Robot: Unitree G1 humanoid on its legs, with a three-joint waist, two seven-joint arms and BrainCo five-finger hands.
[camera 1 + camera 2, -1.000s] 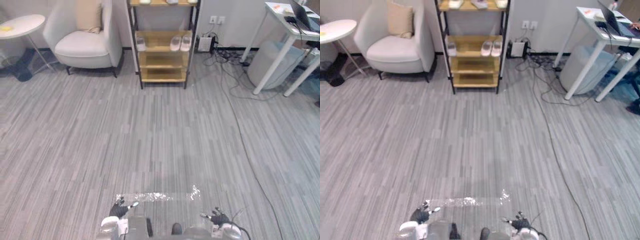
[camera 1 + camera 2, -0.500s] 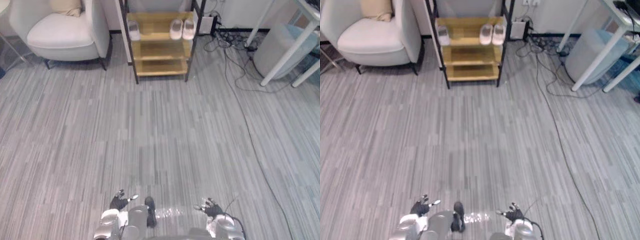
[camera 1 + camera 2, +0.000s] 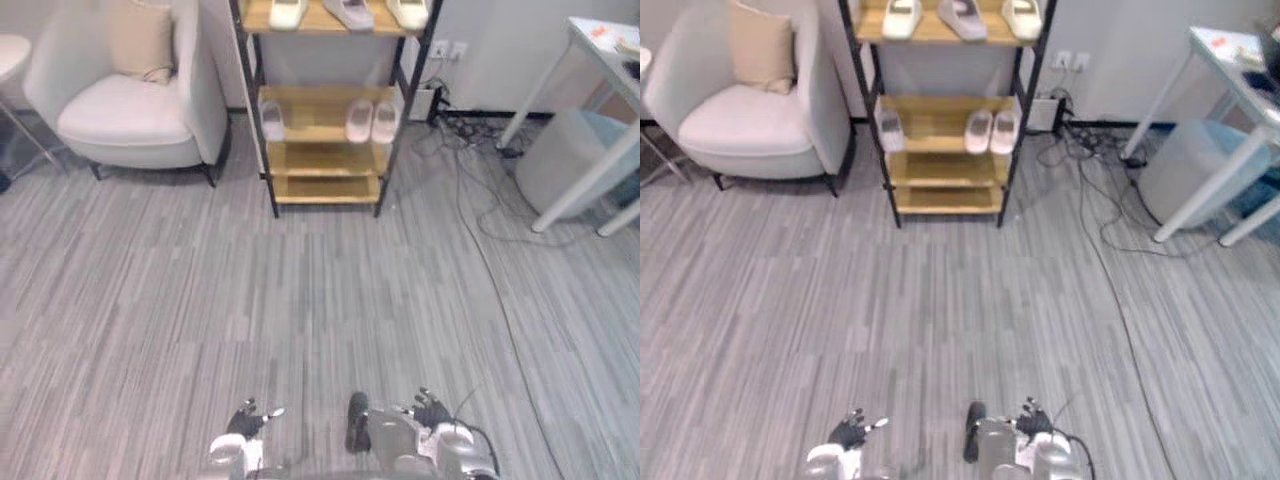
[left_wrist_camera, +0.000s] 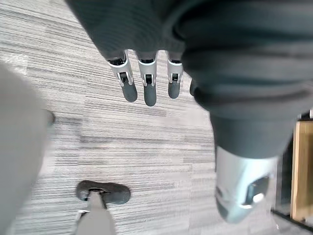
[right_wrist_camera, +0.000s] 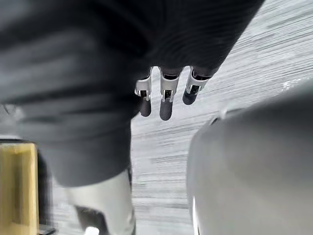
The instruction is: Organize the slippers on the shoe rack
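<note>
Shoe rack (image 3: 325, 188) sits top center, slippers (image 3: 359, 120) on its shelves. Left robot hand (image 3: 243, 421) and right robot hand (image 3: 430, 410) hang at the bottom edge, fingers loosely straight.

Head eyes look down, sharing shoe rack (image 3: 325, 160); wrist cameras overlook floor (image 4: 146, 147).

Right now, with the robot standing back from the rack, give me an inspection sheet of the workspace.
Surface: grey striped floor.
Job's things: shoe rack; three slippers on its top shelf; on the shelf below, a single slipper at left and a pair at right.
Clutter: nothing seen.
Hands: left hand and right hand low by the robot, fingers straight, holding nothing.
Cables: tangle on the floor right of the rack.
Surroundings: armchair left of the rack, white desk at right.
</note>
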